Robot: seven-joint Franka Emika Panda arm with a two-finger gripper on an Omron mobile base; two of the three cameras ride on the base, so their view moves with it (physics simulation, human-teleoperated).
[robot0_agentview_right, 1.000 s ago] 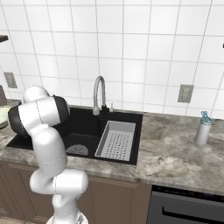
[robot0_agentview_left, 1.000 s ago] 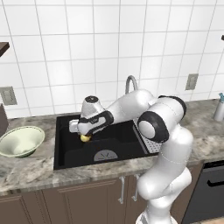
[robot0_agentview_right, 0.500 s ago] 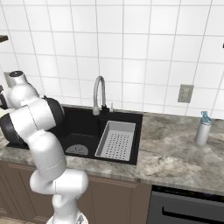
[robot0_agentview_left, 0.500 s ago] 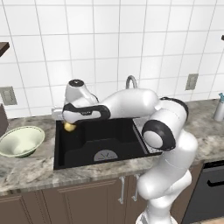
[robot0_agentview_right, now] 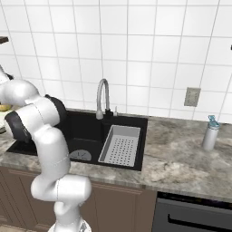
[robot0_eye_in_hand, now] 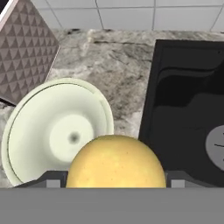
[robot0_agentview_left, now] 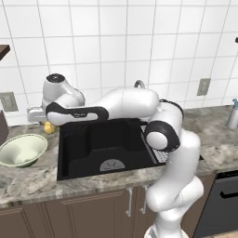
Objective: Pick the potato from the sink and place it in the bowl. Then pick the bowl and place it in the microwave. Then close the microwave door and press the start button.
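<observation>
Yellow potato (robot0_eye_in_hand: pixel 116 162) sits gripped between the tool's (robot0_agentview_left: pixel 41 122) jaws — held above the marble table (robot0_agentview_left: pixel 28 176), past the black sink's (robot0_agentview_left: pixel 100 148) left rim. Pale green bowl (robot0_agentview_left: pixel 22 149) waits at about seven o'clock from the potato — empty.

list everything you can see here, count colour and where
potato: 1, yellow, between the gripper's fingers, above the counter between sink and bowl
bowl: 1, pale cream-green, on the counter left of the sink
sink: 1, black, set in the counter
faucet: 1, steel, behind the sink
drain tray: 1, grey, in the sink's right side
bottle: 1, grey, on the counter at right
wall outlets: 2, grey, on the tiled wall
gripper: 1, closed on the potato
</observation>
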